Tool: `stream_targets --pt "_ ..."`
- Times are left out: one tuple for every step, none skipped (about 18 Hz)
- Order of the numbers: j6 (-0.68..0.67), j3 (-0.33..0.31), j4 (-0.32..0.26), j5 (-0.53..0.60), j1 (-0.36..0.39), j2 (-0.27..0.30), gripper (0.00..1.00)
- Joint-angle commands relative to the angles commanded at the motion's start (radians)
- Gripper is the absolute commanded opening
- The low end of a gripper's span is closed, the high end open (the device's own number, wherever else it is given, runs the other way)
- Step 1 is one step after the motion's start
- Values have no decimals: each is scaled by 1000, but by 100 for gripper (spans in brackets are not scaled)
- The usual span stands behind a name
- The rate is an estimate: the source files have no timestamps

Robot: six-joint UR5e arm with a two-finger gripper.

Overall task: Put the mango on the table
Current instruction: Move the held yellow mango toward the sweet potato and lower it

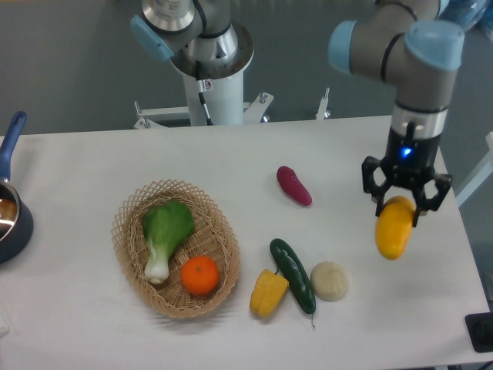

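Note:
The mango (394,229), yellow shading to orange, hangs upright at the right side of the white table (231,162), its upper end held between the black fingers of my gripper (400,202), which is shut on it. Its lower end is well clear of the table. The mango hangs to the right of the beige round item and well right of the purple sweet potato.
A wicker basket (127,247) holds a green leafy vegetable (166,231) and an orange (200,275). A yellow pepper (267,293), cucumber (293,275) and beige round item (329,280) lie centre-front. A purple sweet potato (294,186) lies behind them. A blue pot (11,220) sits at the left edge.

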Motion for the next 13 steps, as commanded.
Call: stream_targets --pt "-2 -23 2 0 0 0 33" --pt "-2 -50 0 0 0 1 33" --pt "0 -73 0 -2 0 4 33" --pt "2 -95 2 -3 2 8 33" --pt "5 -109 2 -3 3 6 33" --pt "17 -114 2 0 3 5 33" --pt "47 -121 0 2 6 5 33" --pt "101 -133 0 3 11 5 33" --pt "173 -147 0 2 23 6 33" --pt "237 -160 2 2 34 5 33" --pt "279 -167 2 2 34 3 33" --pt "294 -167 2 3 34 1 33" --pt "301 -167 0 3 35 1 33"
